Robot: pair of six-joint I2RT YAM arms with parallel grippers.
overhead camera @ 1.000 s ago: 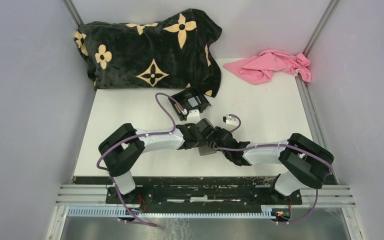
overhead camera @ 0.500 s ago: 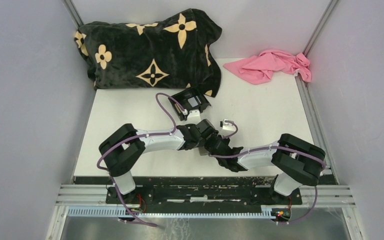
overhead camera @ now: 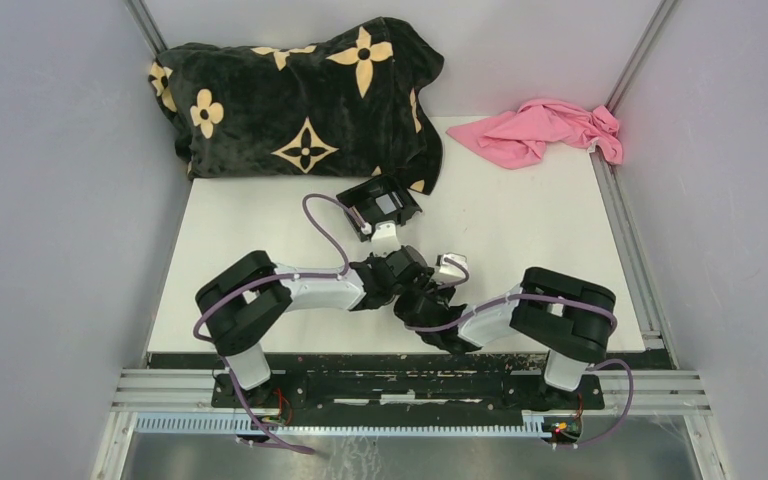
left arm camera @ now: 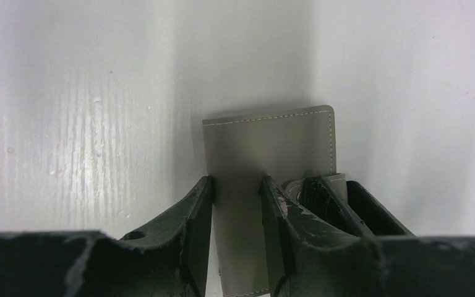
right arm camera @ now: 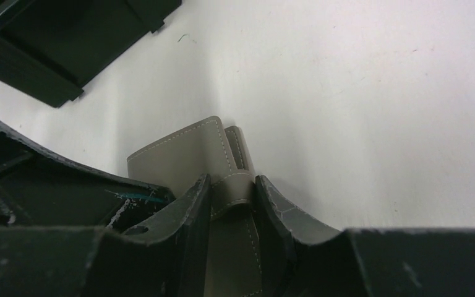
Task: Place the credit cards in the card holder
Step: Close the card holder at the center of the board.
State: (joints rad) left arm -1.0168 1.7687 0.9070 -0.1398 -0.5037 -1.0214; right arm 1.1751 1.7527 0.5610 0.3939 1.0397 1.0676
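Stitching edges the grey card holder (left arm camera: 266,142), which lies flat on the white counter (overhead camera: 520,230), close to the near edge and about midway along it. From above it is almost wholly hidden under the two claws that meet over it.

The left claw (left arm camera: 236,185) comes down on one panel with its jaws partly spread. One finger sits along the panel's side edge, the other rests on the grey face, and a strip of the holder shows between them. Whether this claw is clamping the panel or only bearing on it I cannot tell.

The right claw (right arm camera: 232,180) is at the neighbouring edge, where the clasp tab (right arm camera: 238,151) curls over. Its two fingers lie against either side of the tab, pinching it. In the left wrist view those same fingers (left arm camera: 359,204) stand just beside a small silver snap (left arm camera: 294,189).

Farther back, near the middle of the counter, a black box (overhead camera: 385,205) lies open a short way from the holder. A pale rectangle shows inside it, too small to identify.

A black blanket with tan flower motifs (overhead camera: 300,95) is heaped at the far left corner, its hem just beside the box. A crumpled pink cloth (overhead camera: 545,130) lies at the far right corner.
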